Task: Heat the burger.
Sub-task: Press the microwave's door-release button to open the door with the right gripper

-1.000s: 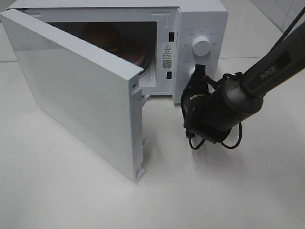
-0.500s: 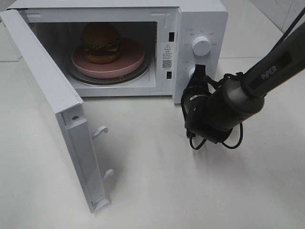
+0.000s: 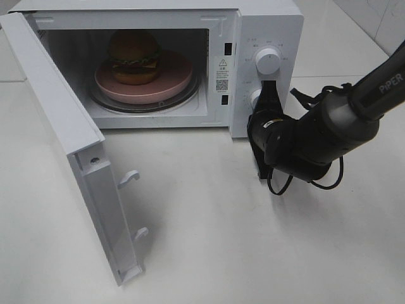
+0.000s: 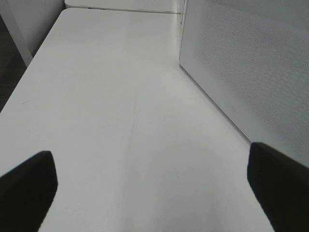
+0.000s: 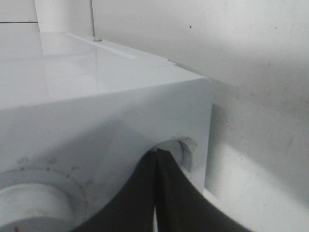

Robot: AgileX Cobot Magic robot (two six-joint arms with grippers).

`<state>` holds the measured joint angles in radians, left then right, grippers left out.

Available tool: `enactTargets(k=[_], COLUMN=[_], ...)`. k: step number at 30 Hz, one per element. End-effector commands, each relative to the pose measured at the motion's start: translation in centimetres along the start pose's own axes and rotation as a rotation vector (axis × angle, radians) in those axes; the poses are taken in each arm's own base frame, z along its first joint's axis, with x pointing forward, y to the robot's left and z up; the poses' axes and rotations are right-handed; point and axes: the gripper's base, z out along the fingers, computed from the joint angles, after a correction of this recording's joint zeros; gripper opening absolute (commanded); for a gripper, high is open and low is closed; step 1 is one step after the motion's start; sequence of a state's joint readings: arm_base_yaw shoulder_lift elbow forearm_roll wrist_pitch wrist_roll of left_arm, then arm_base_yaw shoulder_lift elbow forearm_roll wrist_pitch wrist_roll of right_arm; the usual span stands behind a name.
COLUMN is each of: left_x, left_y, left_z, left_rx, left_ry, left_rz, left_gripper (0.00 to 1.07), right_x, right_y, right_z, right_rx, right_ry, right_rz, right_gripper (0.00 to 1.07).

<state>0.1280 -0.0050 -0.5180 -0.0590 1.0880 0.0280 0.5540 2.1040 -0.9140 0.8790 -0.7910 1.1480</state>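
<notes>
Right arm [image 3: 373,95]: we list one dark arm, entering from the right side and sloping down toward the left.
Right wrist [image 3: 304,136]: thick, grey and black, with a black cable [image 3: 281,187] looped beneath it.
Right hand [image 3: 270,88]: fingers [image 5: 171,193] pressed tight together, tips pointing down and away from us.
Left hand [image 4: 149,154]: two dark finger pads [image 4: 26,188], spread wide apart.

White table [image 3: 253,253], smooth matte top. White microwave [image 3: 266,28] stands directly on it, flat on base. Microwave's door [image 3: 57,120] swung wide open, hanging just above tabletop, out front-left of microwave. Faint seam line [image 3: 342,76] crosses tabletop either side of microwave. Soft shadow on tabletop beside door.
</notes>
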Motion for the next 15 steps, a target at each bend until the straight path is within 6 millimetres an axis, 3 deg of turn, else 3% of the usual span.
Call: enactTargets(k=[1, 15], left_x=[-0.1, -0.1], left_y=[0.0, 0.0], left_z=[-0.1, -0.1], left_rx=[-0.006, -0.006], left_ry=[-0.021, -0.021], left_rz=[-0.007, -0.007], left_gripper=[1.01, 1.01], right_x=[0.0, -0.8], right_y=[1.1, 0.2], right_z=[-0.7, -3.7], right_rx=[-0.036, 0.123], right_ry=[0.023, 0.123], right_rz=[-0.063, -0.237], right_gripper=[0.0, 0.0])
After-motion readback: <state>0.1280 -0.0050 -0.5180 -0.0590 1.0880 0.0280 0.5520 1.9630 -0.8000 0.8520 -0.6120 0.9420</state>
